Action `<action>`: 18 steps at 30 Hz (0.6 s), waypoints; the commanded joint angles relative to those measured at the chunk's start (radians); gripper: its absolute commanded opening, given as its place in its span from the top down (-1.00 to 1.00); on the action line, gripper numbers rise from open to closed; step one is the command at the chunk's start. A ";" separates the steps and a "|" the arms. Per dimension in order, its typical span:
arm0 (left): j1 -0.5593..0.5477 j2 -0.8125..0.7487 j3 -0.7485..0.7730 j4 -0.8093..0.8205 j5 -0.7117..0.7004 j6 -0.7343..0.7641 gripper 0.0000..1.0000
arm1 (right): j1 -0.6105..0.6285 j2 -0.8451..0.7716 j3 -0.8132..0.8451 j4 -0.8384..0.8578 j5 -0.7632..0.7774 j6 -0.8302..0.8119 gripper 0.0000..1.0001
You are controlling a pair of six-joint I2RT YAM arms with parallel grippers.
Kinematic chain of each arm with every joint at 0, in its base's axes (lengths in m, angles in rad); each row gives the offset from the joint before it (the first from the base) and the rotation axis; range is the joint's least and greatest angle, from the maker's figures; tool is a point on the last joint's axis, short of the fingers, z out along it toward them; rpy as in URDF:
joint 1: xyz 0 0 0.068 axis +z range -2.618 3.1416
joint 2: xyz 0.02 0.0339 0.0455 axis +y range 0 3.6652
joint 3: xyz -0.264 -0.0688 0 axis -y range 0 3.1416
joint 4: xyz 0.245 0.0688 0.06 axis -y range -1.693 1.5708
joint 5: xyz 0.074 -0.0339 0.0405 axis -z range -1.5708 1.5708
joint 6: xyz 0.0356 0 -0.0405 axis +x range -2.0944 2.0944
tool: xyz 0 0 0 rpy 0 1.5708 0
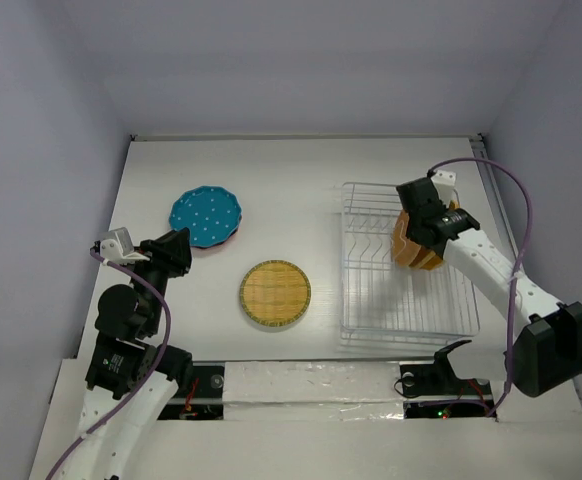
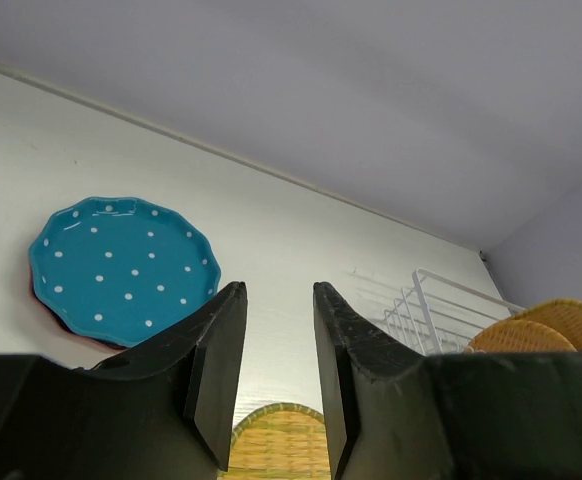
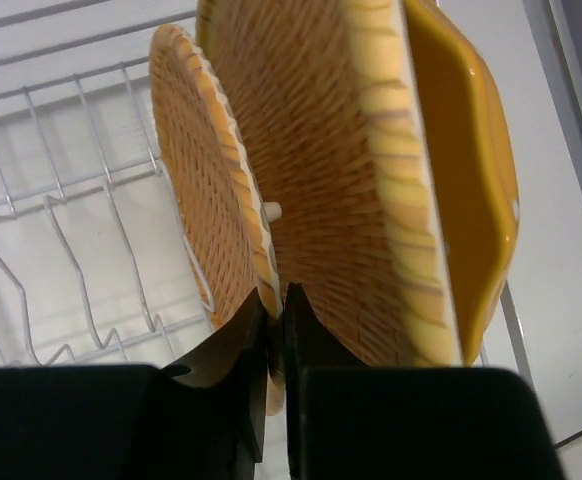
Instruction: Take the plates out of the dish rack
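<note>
The white wire dish rack (image 1: 381,305) stands at the right; it also shows in the right wrist view (image 3: 71,210) and the left wrist view (image 2: 439,298). Two orange woven-textured plates (image 1: 418,250) stand upright in it. My right gripper (image 1: 423,222) (image 3: 276,295) is shut on the lower rim of the left one (image 3: 206,170), beside the other one (image 3: 371,150). A teal dotted plate (image 1: 205,215) (image 2: 121,265) lies on a pink plate (image 1: 234,238) at the left. A round yellow woven plate (image 1: 275,293) (image 2: 281,445) lies mid-table. My left gripper (image 1: 178,245) (image 2: 276,290) is open and empty, near the teal plate.
White walls enclose the table on the far, left and right sides. The rack's left slots (image 3: 31,270) hold nothing. The right arm's cable (image 1: 516,215) arcs over the rack's right edge.
</note>
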 commanded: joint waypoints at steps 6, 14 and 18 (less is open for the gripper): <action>-0.013 0.008 0.000 0.036 0.004 0.000 0.40 | -0.009 -0.048 0.143 0.041 0.046 -0.075 1.00; -0.013 0.011 -0.001 0.036 0.004 0.000 0.40 | 0.000 -0.224 0.255 0.086 -0.116 -0.108 1.00; -0.013 0.013 -0.001 0.034 0.004 0.000 0.40 | 0.069 -0.283 0.179 0.176 -0.352 -0.053 1.00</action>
